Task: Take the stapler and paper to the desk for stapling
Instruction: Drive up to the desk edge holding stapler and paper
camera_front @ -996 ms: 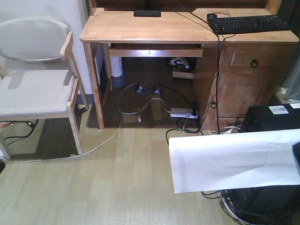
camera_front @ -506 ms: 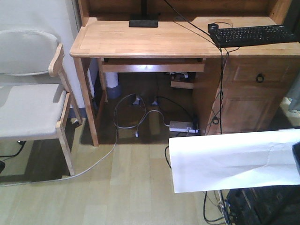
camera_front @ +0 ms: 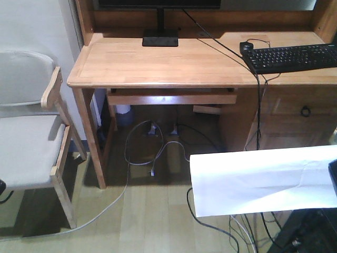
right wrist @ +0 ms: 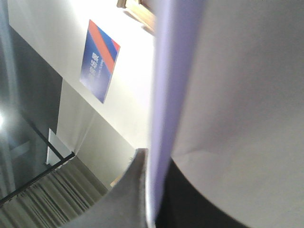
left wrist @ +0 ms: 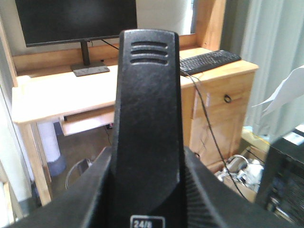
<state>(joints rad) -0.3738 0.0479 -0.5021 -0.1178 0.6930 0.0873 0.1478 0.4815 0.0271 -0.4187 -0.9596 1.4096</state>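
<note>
The black stapler fills the middle of the left wrist view, pointing toward the desk. My left gripper is shut on the stapler, a finger pressing each side. The white paper hangs flat in the air at the lower right of the front view, in front of the desk and below its top. My right gripper holds the sheet's right edge. In the right wrist view the paper runs edge-on between the closed jaws of my right gripper. A corner of the paper shows at the right.
A black keyboard lies on the right of the desk, a monitor stand at the back. A grey-cushioned wooden chair stands left. Cables trail on the floor under the desk. A drawer cabinet forms its right side.
The front view has advanced toward the desk: it looms larger and lower, and the chair slides left. The paper keeps its place in the view.
</note>
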